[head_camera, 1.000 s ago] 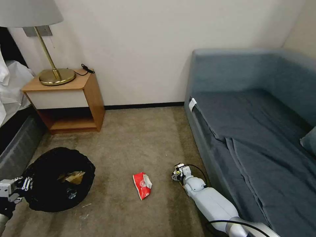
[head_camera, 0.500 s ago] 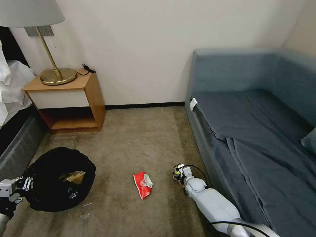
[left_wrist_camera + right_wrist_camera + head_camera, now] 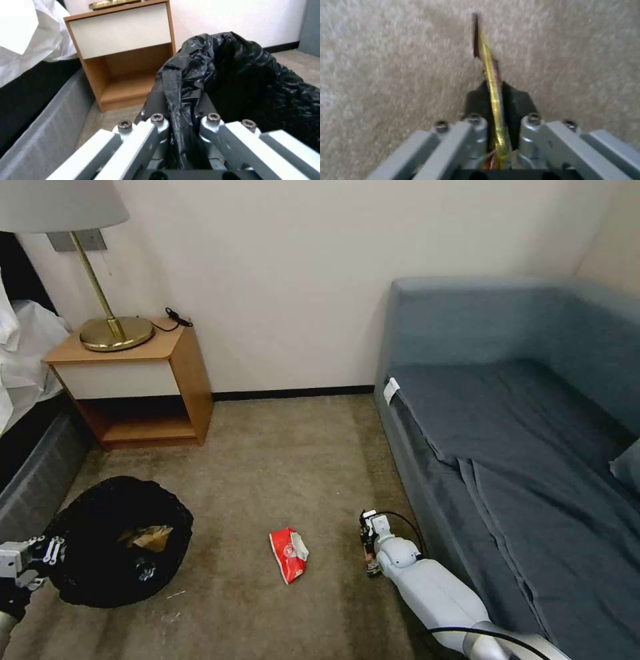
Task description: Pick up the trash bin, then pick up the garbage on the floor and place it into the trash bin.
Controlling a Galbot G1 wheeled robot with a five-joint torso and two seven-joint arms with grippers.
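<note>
Beside the sofa [image 3: 507, 460]: right gripper [image 3: 369, 553] pinches a yellow-brown wrapper [image 3: 490, 75] edge-on.
The trash bin [image 3: 117, 540], its rim clamped by the left gripper [image 3: 40, 557], lies well leftward, past the red packet [image 3: 288, 553].

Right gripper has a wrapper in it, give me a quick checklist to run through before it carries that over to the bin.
1. Wrapper held: the right gripper has its jaws shut on the yellow-brown wrapper, edge-on. Ok.
2. Wrapper off the carpet: its far tip sits close to the pile. Cannot tell.
3. Bin held: the left gripper is shut on the black-bagged rim of the trash bin. Ok.
4. Bin mouth open: it faces up, with brown paper already inside. Ok.
5. Path to the bin: the red packet lies on the floor between gripper and bin. Ok if carried above it.
6. Litter remaining: the red packet is not yet picked up. Not ok.
</note>
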